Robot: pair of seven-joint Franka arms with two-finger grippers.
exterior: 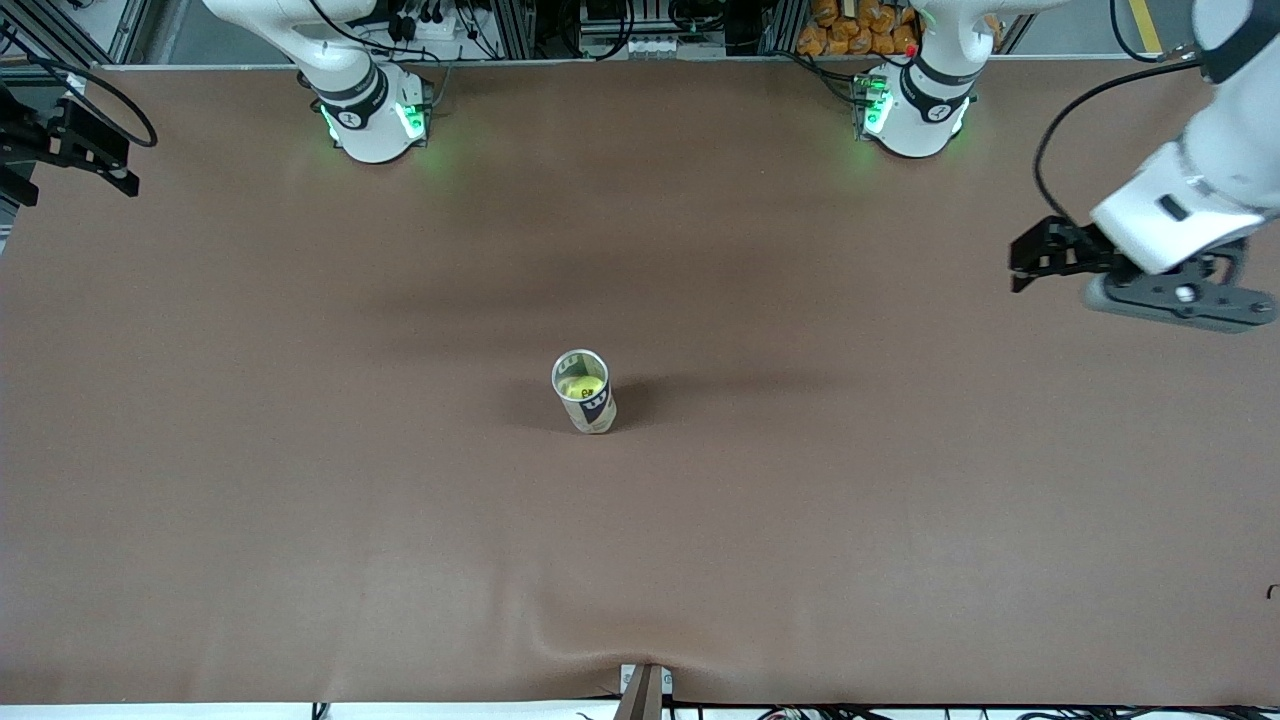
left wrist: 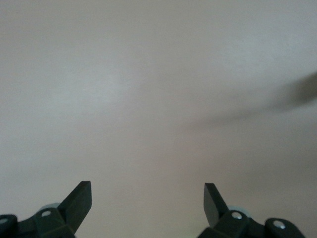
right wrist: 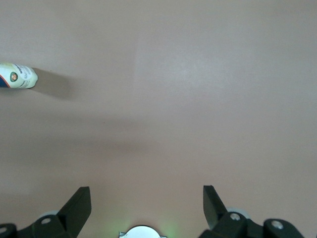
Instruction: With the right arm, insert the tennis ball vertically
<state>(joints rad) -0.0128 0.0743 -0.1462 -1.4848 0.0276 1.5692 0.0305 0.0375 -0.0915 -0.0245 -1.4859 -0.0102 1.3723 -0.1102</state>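
A clear tennis ball can [exterior: 587, 398] with a white and dark label stands upright in the middle of the table, its mouth open. A yellow tennis ball [exterior: 577, 385] sits inside it. The can also shows in the right wrist view [right wrist: 18, 77], far from the fingers. My right gripper [exterior: 110, 165] is open and empty above the table at the right arm's end; its wrist view [right wrist: 147, 198] shows bare table between the fingers. My left gripper [exterior: 1018, 268] is open and empty above the table at the left arm's end, with only bare table in its wrist view [left wrist: 147, 196].
The brown table cover [exterior: 300, 450] has a wrinkle at the edge nearest the front camera [exterior: 640, 655]. The two arm bases [exterior: 375, 115] [exterior: 915, 110] stand along the table's farthest edge. The right arm's base also shows in its wrist view [right wrist: 142, 232].
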